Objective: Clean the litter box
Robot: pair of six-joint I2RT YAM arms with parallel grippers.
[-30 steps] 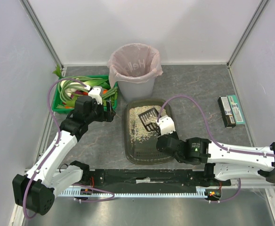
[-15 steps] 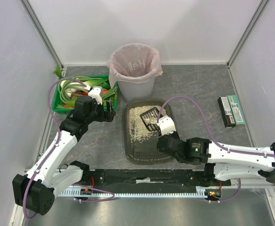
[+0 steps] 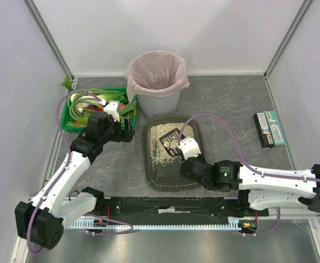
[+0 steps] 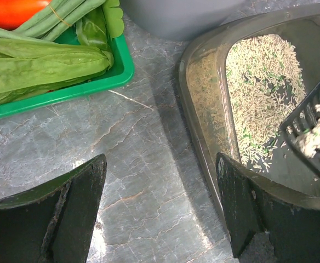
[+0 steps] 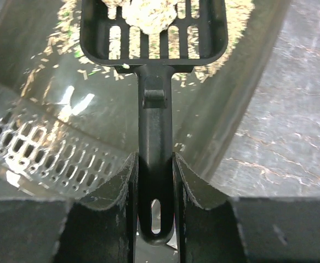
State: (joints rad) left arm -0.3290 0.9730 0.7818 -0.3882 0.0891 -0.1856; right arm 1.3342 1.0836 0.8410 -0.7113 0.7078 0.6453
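Observation:
The litter box (image 3: 152, 164), a dark olive-grey tray with beige litter in its far half, lies at the table's middle; it also shows in the left wrist view (image 4: 201, 109) and the right wrist view (image 5: 34, 98). My right gripper (image 3: 177, 149) (image 5: 154, 181) is shut on the handle of a black slotted scoop (image 3: 169, 141) (image 5: 154, 27). The scoop is over the box and holds a pale clump. My left gripper (image 3: 128, 133) (image 4: 160, 203) is open and empty, well above the table just left of the box's rim.
A grey bin with a pink bag (image 3: 155, 82) stands behind the box. A green crate of vegetables (image 3: 72, 121) (image 4: 56, 93) sits at the far left. A dark flat box (image 3: 269, 129) lies at the right. Walls enclose the table.
My right gripper and the scoop have moved a little left and nearer over the litter box. The left arm has not moved.

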